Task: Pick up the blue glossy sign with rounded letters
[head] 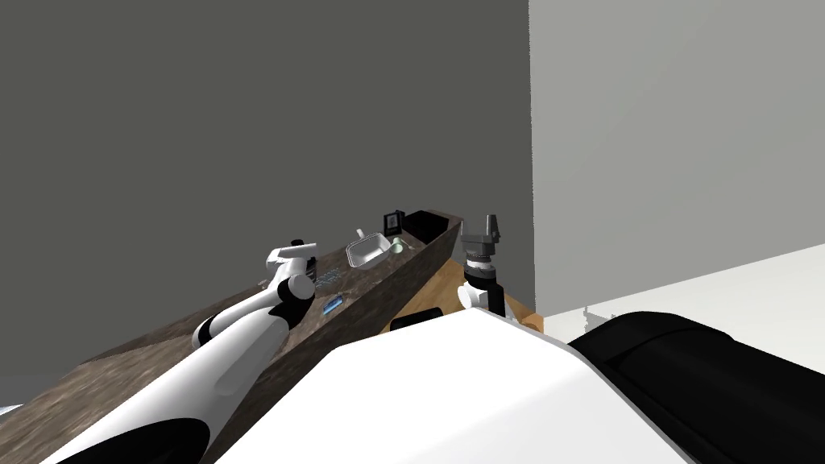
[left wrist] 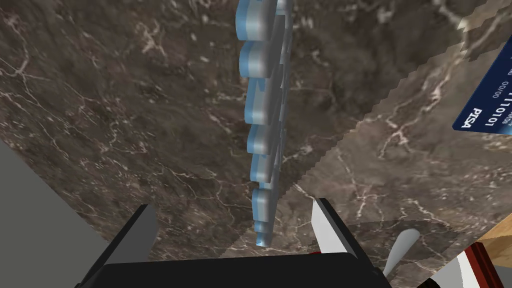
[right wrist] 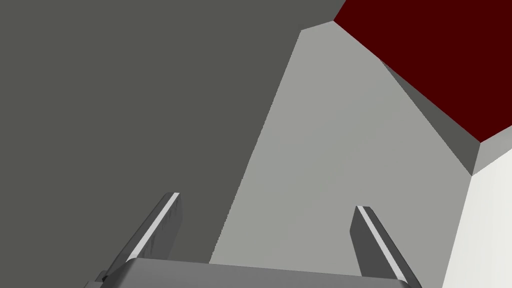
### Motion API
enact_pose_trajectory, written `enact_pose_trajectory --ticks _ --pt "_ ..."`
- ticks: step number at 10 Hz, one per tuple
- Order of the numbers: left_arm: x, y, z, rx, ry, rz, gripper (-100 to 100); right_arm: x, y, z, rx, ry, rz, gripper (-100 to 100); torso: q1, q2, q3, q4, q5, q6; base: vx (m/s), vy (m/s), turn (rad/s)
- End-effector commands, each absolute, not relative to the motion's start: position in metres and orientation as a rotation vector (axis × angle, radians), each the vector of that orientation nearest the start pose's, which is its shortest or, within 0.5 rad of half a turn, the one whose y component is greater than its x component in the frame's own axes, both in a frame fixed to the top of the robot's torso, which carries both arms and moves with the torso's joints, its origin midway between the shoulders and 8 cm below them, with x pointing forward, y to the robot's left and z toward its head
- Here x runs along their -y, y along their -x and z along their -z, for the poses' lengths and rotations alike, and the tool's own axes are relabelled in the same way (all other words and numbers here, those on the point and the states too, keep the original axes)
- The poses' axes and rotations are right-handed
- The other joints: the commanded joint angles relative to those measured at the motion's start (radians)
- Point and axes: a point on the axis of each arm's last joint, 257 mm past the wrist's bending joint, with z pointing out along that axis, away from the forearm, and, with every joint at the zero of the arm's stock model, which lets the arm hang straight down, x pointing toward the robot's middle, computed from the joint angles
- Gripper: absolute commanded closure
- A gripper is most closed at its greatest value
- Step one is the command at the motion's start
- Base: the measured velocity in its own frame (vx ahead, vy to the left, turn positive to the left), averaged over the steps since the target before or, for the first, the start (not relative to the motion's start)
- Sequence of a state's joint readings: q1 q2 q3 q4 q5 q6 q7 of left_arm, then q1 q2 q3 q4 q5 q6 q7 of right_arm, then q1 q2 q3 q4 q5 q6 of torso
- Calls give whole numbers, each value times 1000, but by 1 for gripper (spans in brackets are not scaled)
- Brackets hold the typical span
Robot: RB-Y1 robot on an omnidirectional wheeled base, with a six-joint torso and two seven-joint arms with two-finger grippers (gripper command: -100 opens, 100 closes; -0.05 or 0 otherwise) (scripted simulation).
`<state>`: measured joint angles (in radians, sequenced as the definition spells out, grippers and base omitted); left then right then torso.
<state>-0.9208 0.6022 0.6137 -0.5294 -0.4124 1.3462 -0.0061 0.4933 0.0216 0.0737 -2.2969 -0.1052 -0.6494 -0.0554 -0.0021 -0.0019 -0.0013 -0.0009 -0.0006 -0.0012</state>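
Two thin grey fingers of the left gripper stand apart w/ nothing held. The near end of the blue glossy sign of rounded raised letters lies btwn them, and no blade seems to touch it. The sign rests on the dark brown marble-look counter top and shows as a narrow strip, letter after letter. Its long axis runs straight out from the gripper's body, roughly along the midline btwn the blades, so they flank its thin width, not its length. That is the relation the grab turns on: closing would prob. pinch across the narrow faces, but only at the very end of a long piece. A grip that far from the middle could let the sign swing or droop on lifting, and a glossy face may slip. Sliding the hand further along the strip before closing looks safer. A navy card w/ white print lies flat on the same counter off to one side, well apart from the blades, so it shouldn't interfere. In the head view a white tray and a small dark picture frame sit further along the counter. The right gripper is raised off the counter's edge, blades spread and empty, farther from the sign. The left arm is clearly the nearer one.
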Motion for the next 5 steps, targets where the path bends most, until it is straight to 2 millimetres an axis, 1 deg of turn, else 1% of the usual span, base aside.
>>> enact_pose_trajectory --ticks 1,2,3,4,5 --pt "-587 -445 273 -1400 2386 -300 -100 270 -314 -59 -385 -628 -1523 0 0 0 0 0 0 0 38 -42 -58" --pt "-587 -445 273 -1400 2387 -301 -100 270 -314 -59 -385 -628 -1523 0 -1 0 0 0 0 0 36 -29 -31" --pt "-583 -436 274 -1411 2424 -328 -100 270 -314 -59 -385 -628 -1523 0 0 1 0 0 0 0 47 -22 -62" --pt "-583 -436 274 -1411 2424 -328 -100 270 -314 -59 -385 -628 -1523 0 0 0 0 0 0 0 39 -18 -29" --pt "-579 -428 275 -1423 2456 -351 -100 270 -314 -59 -385 -628 -1523 0 1 1 0 0 0 0 40 -34 -52"
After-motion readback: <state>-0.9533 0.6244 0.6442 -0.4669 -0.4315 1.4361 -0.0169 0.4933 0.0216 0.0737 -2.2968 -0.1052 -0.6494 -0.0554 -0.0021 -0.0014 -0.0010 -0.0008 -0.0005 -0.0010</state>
